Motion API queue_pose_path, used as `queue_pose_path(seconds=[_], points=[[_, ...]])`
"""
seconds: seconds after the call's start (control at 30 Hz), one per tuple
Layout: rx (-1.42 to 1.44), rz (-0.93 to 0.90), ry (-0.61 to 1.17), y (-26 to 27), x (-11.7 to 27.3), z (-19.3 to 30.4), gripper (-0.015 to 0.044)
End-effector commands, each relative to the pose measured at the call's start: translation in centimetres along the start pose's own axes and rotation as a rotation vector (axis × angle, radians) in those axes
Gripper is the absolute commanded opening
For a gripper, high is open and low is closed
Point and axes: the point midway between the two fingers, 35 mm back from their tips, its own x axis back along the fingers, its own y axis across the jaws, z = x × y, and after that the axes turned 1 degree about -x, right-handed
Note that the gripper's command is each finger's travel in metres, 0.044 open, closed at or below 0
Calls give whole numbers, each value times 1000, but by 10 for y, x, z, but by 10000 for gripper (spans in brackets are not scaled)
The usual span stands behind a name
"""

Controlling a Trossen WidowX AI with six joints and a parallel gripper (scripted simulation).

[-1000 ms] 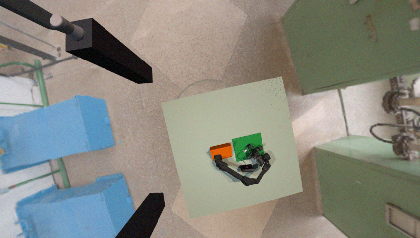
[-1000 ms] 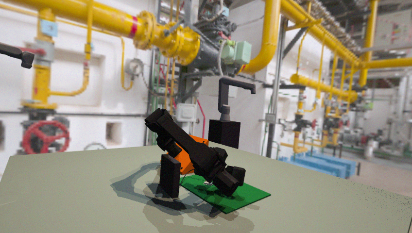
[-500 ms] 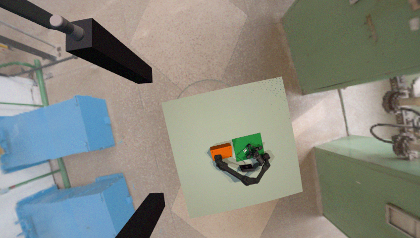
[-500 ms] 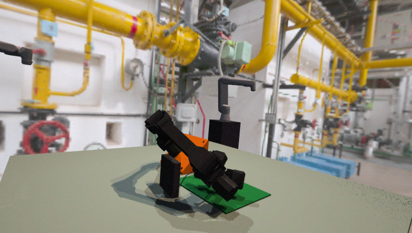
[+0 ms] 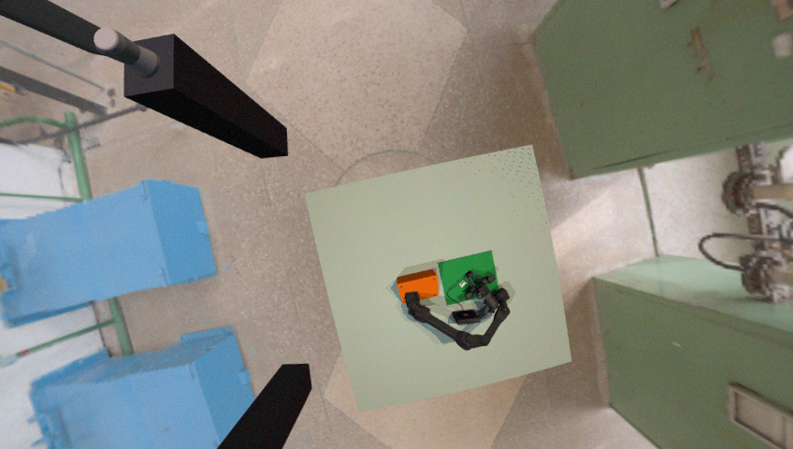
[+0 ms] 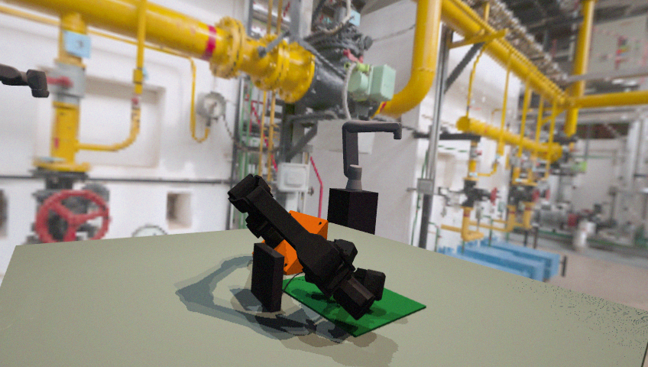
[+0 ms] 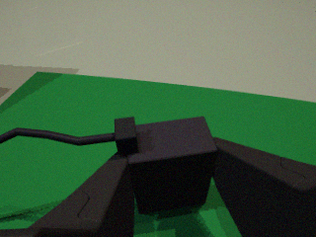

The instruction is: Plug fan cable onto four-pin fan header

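Note:
The black plug is a dark block with a small tab on its left side, where the thin black cable comes in. My gripper is shut on it, one finger on each side. The plug is over the green board; its exact height is hard to tell. The small white pin header shows just left of my gripper in the top view. It is hidden behind the arm in the exterior view and not clearly seen in the wrist view. The black fan stands upright beside the board.
An orange box stands left of the board in the top view. My arm bends around the fan from its base at the orange box. The table carries all of this.

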Motion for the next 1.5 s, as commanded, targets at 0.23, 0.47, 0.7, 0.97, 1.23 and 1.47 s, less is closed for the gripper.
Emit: queue_pose_path(seconds=[0.23, 0.47, 0.7, 0.97, 1.23, 1.47], points=[[0, 0, 0, 0, 0, 0, 0], [0, 0, 0, 0, 0, 0, 0], [0, 0, 0, 0, 0, 0, 0], [0, 0, 0, 0, 0, 0, 0], [0, 0, 0, 0, 0, 0, 53], [0, 0, 0, 0, 0, 0, 205]])
